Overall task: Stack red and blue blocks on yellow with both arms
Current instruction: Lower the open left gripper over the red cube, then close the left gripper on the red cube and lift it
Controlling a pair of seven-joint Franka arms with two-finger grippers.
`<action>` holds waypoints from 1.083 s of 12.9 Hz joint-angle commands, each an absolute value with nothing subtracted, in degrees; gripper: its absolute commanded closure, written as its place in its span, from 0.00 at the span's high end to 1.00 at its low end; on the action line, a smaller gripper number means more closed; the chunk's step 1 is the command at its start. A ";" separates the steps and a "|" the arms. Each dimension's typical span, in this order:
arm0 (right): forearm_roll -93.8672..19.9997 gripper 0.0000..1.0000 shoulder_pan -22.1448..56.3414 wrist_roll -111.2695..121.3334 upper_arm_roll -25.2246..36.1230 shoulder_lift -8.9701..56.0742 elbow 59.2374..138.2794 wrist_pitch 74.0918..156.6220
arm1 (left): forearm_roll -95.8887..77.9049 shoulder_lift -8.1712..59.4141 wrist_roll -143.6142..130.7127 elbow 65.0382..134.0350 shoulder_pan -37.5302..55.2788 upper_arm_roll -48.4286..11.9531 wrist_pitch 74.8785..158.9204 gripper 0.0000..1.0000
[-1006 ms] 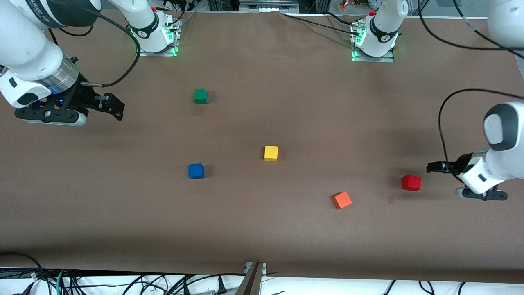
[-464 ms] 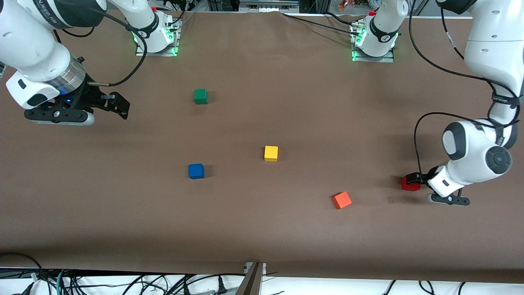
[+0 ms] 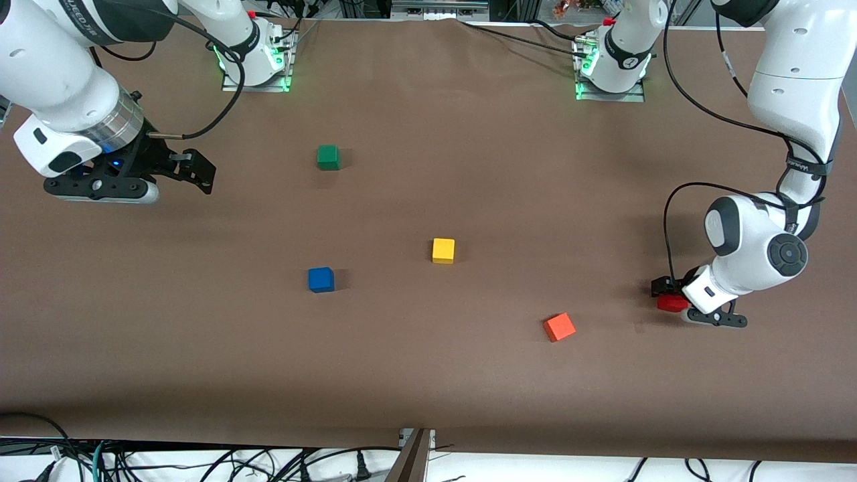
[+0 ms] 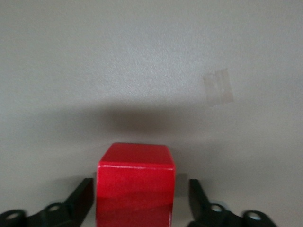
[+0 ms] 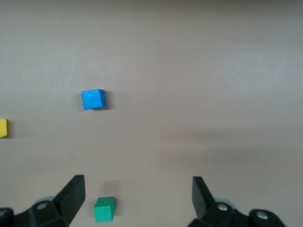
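The red block (image 3: 672,304) sits on the table toward the left arm's end. My left gripper (image 3: 669,294) is down around it. In the left wrist view the red block (image 4: 136,184) stands between the open fingers (image 4: 79,199), with a small gap on each side. The blue block (image 3: 321,280) and the yellow block (image 3: 443,250) sit apart near the table's middle. My right gripper (image 3: 195,175) hangs open and empty over the right arm's end of the table. The right wrist view shows the blue block (image 5: 93,99) and an edge of the yellow block (image 5: 2,128).
A green cube (image 3: 328,157) sits nearer the robots' bases than the blue block; it also shows in the right wrist view (image 5: 104,209). An orange cube (image 3: 559,327) lies between the yellow and red blocks, nearer the front camera. A small tape patch (image 3: 639,327) is beside the red block.
The left arm has come down and brought its open gripper around the red block. The right gripper has shifted slightly toward the table's middle.
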State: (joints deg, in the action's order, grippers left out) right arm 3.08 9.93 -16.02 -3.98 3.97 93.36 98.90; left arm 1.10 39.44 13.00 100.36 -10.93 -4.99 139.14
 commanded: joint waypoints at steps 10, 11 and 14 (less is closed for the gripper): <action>1.23 1.00 12.47 -16.69 -4.22 8.70 90.70 98.35 | 2.64 34.80 -8.12 96.43 -6.53 -17.13 132.83 0.00; 1.40 1.00 12.65 -16.70 -4.13 8.88 90.70 98.61 | 2.64 34.89 -12.96 93.46 -3.20 -16.96 128.89 0.00; 4.48 1.00 12.83 -16.26 -4.04 13.79 90.35 99.93 | 4.65 36.47 -25.26 86.58 6.12 -16.79 121.47 0.00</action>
State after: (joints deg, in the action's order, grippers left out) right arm 2.88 12.88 -16.09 -4.07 10.60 92.37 99.72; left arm 1.94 35.44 -17.83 90.78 0.92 -17.73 125.06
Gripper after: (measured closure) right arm 0.000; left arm 0.445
